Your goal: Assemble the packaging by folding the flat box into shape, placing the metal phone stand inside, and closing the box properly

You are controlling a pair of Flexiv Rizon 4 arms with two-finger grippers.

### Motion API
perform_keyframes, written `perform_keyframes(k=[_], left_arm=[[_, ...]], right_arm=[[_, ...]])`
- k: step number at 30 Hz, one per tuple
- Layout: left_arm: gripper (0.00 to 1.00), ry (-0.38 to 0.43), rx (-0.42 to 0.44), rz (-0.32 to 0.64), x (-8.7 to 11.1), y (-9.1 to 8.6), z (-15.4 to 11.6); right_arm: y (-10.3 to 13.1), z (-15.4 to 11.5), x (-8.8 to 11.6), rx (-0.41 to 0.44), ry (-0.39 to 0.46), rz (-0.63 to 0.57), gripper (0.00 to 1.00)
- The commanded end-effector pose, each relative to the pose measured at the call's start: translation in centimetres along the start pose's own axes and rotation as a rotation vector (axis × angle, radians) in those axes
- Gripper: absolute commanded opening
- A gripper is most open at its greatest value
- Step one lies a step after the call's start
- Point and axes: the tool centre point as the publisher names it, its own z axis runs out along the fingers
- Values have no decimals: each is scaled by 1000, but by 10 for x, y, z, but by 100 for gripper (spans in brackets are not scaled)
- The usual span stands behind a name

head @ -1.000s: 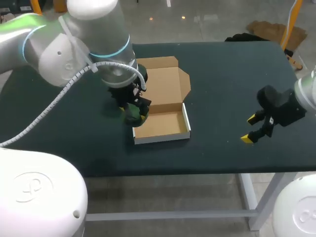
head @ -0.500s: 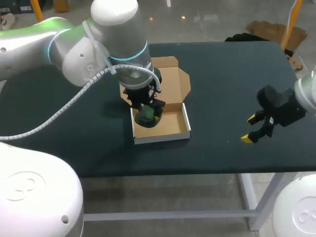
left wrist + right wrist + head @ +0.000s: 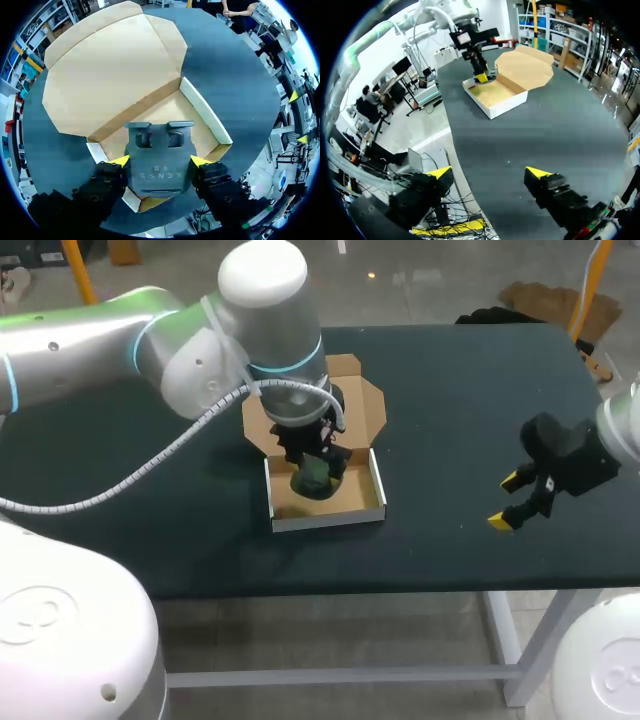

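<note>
The cardboard box [image 3: 372,480] lies in the middle of the table with its tray folded up and its brown lid [image 3: 355,405] flat behind it. My left gripper [image 3: 315,478] hangs over the tray, shut on the dark metal phone stand [image 3: 316,474]. In the left wrist view the phone stand [image 3: 159,165] is clamped from both sides between the yellow fingertips [image 3: 120,161], above the tray's floor, with the white wall [image 3: 205,115] beside it. My right gripper [image 3: 508,502] stands open and empty over the table's right part, far from the box [image 3: 495,95].
The dark table [image 3: 450,390] is bare around the box. Its front edge runs close under my right gripper [image 3: 489,172]. My left arm comes in across the table's left half and covers part of the lid.
My left gripper has carried the phone stand rightward from beside the tray's left wall to over the tray's inside. The right arm has kept still.
</note>
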Motion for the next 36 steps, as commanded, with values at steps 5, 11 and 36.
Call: perform_keyframes(k=[5,11,36], left_arm=[[0,2,-10,-9,-2,-19,20],[0,3,-24,-18,-7,-23,29],[4,-75,-39,-36,-9,-10,57]], right_arm=[[-1,-1,0,-3,3,-1,100],[-1,-1,0,-3,3,-1,100],[-1,-1,0,-3,3,-1,100]])
